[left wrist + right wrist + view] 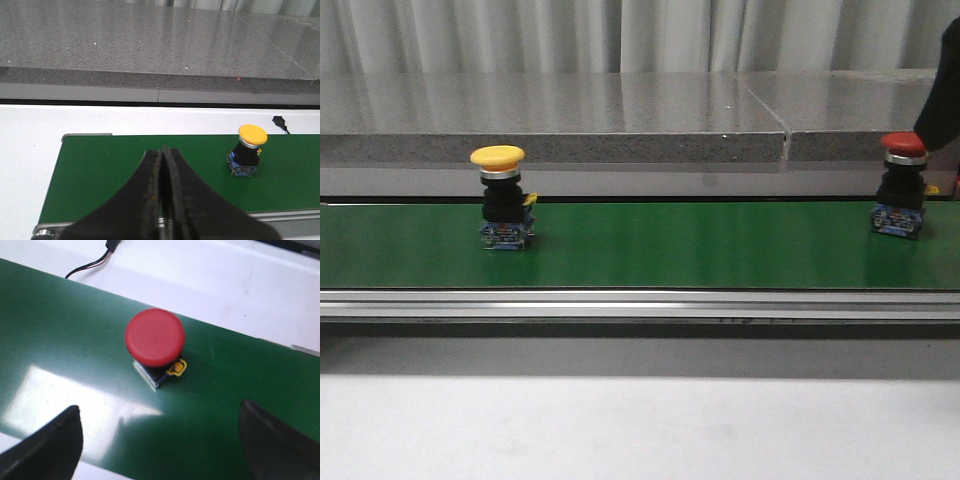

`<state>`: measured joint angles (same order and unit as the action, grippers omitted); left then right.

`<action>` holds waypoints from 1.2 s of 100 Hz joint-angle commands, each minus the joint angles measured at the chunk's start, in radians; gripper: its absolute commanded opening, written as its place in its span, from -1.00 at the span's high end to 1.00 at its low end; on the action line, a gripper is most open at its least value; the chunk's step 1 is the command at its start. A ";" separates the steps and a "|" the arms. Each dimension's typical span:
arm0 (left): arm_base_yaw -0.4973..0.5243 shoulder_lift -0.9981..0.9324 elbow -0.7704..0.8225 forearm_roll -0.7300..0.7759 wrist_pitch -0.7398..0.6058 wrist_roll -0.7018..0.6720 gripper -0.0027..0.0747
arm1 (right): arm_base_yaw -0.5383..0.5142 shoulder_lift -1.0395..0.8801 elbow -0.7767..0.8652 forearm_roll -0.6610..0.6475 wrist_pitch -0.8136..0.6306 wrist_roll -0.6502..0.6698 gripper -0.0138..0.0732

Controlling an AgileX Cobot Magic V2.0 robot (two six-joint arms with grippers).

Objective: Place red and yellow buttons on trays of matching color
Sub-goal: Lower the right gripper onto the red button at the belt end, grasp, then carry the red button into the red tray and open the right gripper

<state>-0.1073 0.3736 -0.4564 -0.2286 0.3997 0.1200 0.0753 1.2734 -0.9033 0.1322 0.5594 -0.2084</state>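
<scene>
A yellow button (pixel 498 160) stands upright on the left part of the green belt (pixel 700 245). A red button (pixel 903 147) stands upright at the belt's far right. In the left wrist view my left gripper (pixel 162 151) is shut with nothing in it, hanging over the belt some way from the yellow button (pixel 250 145). My right gripper (pixel 160 442) is open above the belt, its two fingers spread wide just short of the red button (pixel 155 337). A dark part of the right arm (pixel 946 90) shows beside the red button. No trays are in view.
A grey stone ledge (pixel 620 120) runs behind the belt. A metal rail (pixel 620 303) borders its front, with white tabletop (pixel 620 430) before it. A black cable (pixel 95 262) lies on the white surface past the belt. The belt's end (pixel 85 135) shows in the left wrist view.
</scene>
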 commanded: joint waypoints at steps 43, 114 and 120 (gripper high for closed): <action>-0.007 0.005 -0.028 -0.007 -0.073 0.003 0.98 | 0.001 0.231 -0.189 0.003 0.007 -0.011 -0.04; -0.007 0.005 -0.028 -0.007 -0.073 0.003 0.98 | -0.468 0.247 -0.638 -0.025 0.319 -0.011 0.47; -0.007 0.005 -0.028 -0.007 -0.073 0.003 0.98 | -0.521 0.263 -0.638 -0.013 0.305 -0.011 0.47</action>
<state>-0.1073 0.3736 -0.4564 -0.2286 0.3997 0.1200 -0.3776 1.5510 -1.5033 0.1098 0.9106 -0.2118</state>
